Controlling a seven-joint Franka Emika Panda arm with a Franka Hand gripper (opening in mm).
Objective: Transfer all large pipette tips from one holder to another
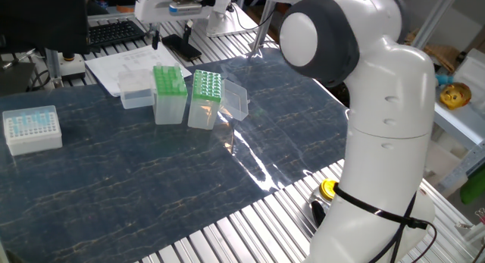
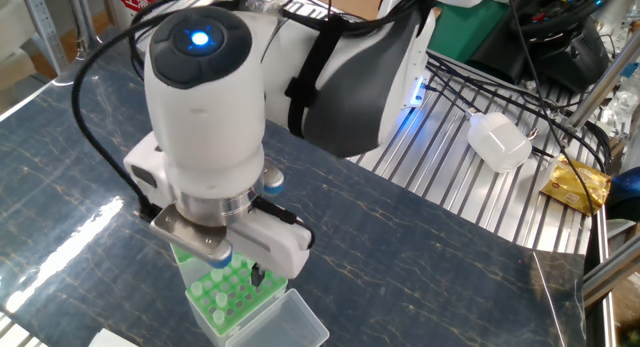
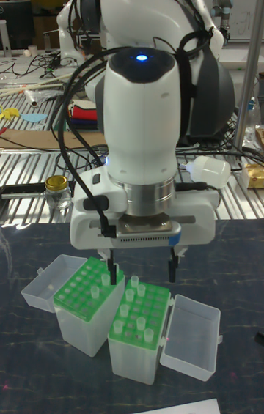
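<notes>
On the dark marbled table (image 1: 151,172) we saw two green racks (image 3: 92,288) side by side, large pipette tips (image 3: 138,323) standing in them. Our gripper (image 3: 141,261) hung above them, fingers (image 3: 172,266) spread wide, holding nothing.

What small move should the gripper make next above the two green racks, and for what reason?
Probably it should lower straight down and then close on one tip. The gripper hangs open and holds nothing. The clear-whitish tapered pipette tips in the green plastic rack stand just below the gap between its fingers. Whether it lines up with a single tip is hard to judge.
</notes>
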